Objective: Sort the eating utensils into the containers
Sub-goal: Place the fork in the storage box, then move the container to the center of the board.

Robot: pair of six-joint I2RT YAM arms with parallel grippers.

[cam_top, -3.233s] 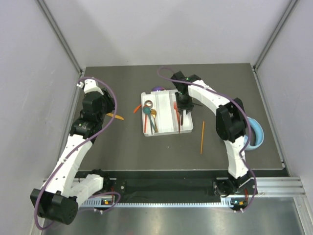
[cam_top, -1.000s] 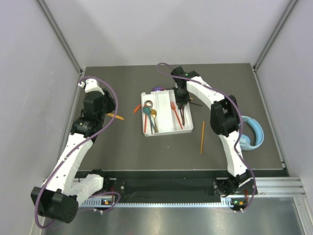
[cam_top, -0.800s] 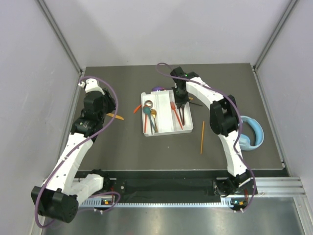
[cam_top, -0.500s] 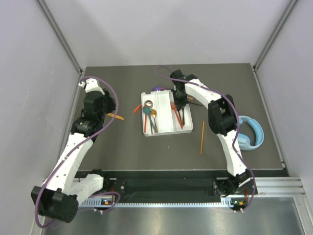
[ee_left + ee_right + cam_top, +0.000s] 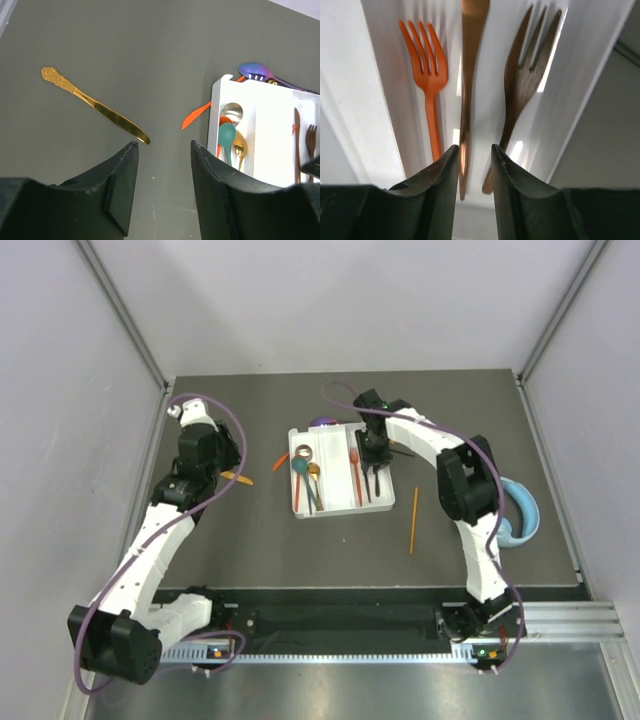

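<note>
1. While it hangs low over the right-hand compartment of the white tray (image 5: 340,511), the right gripper (image 5: 475,150) has its jaws parted by a narrow gap. A blurred copper-coloured utensil (image 5: 470,60) runs lengthwise below that gap. The gap is wider than the utensil's handle, so no grip shows; whether a finger touches it cannot be told.
2. The left gripper (image 5: 164,150) is about half open and holds nothing. It hovers over the bare table (image 5: 250,540) to the left of the tray.
3. A gold knife (image 5: 95,105) lies slantwise on the table ahead of the left gripper, apart from the tray. An orange utensil (image 5: 196,114) lies just beside the tray's left wall, its tip pointing away from the tray.
4. A purple spoon (image 5: 255,71) rests at the tray's far edge. An orange stick (image 5: 414,520) lies on the table to the right of the tray, and the light-blue headphones (image 5: 525,515) sit further right, partly behind the right arm.
5. In the right-hand compartment an orange fork (image 5: 427,65) and a brown fork (image 5: 525,75) flank the copper-coloured utensil, tines pointing to the far side. In the left compartment a teal spoon (image 5: 226,136) and a gold spoon (image 5: 239,145) lie side by side.
</note>
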